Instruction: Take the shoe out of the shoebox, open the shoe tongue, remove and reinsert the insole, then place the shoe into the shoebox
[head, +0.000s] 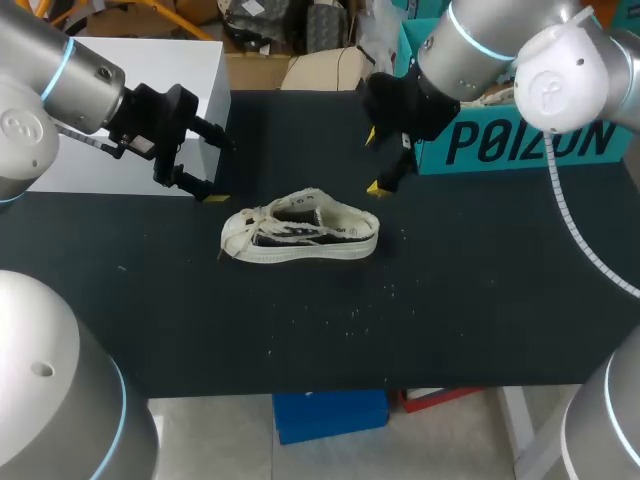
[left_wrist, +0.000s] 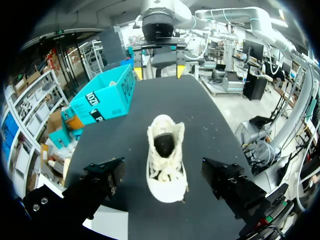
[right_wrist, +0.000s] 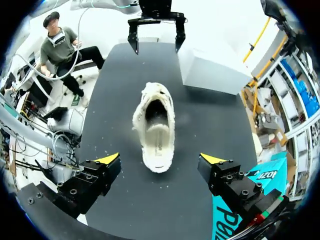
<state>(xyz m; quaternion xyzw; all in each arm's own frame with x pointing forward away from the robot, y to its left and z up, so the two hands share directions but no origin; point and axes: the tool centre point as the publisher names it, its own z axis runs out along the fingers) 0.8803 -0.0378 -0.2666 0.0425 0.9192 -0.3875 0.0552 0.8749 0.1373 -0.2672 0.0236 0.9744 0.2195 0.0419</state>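
A cream low-top shoe stands upright on the black table, toe to the left and heel to the right. My left gripper hovers open just beyond the toe end, touching nothing. In the left wrist view the shoe lies ahead, toe nearest, between the spread fingers. My right gripper hangs open above the heel end, and its own view shows the shoe heel-first between the yellow fingertips. The teal shoebox stands at the back right.
A white box sits at the back left, behind my left gripper. Small white specks dot the table in front of the shoe. Each wrist view shows the other gripper beyond the shoe: the right gripper and the left gripper.
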